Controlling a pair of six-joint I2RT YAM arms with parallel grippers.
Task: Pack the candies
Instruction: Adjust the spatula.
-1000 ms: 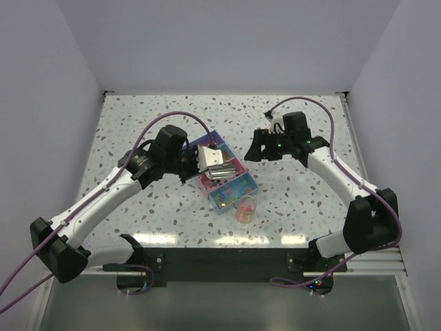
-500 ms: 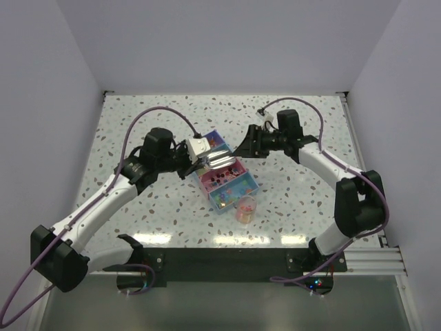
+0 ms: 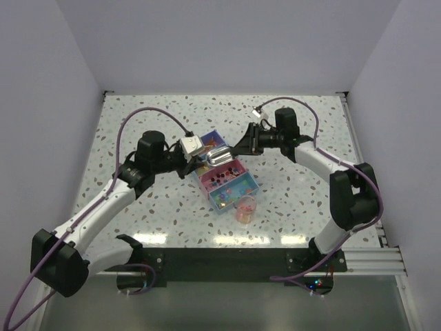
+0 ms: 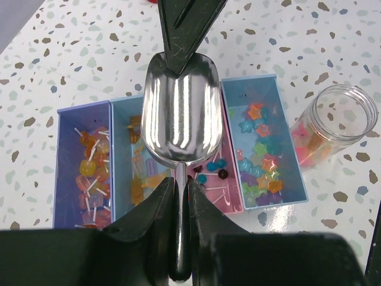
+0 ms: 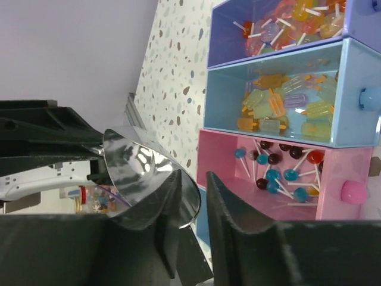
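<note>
A shiny metal scoop [image 3: 219,156] hangs empty above the four-part candy box [image 3: 249,185]. My left gripper [image 4: 180,185] is shut on the scoop's handle, and the bowl [image 4: 181,113] points away from it. My right gripper [image 5: 194,174] faces it from the far side. Its jaws stand narrowly apart around the front rim of the scoop [image 5: 143,173], one finger behind the bowl wall and a sliver of gap at the other. The candies [image 4: 262,155] lie sorted in the compartments: lollipops, ice-pop shapes and stars. A clear jar [image 4: 333,125] beside the box holds a few candies.
The box [image 4: 287,119] lies slantwise mid-table, and the jar [image 3: 244,208] stands at its near right corner. Both arms reach in over the box from either side. Grey walls close the table at the left, right and back.
The left arm drew the scoop back over the box. The right arm swung in toward the scoop's tip, and its jaws narrowed around the rim.
</note>
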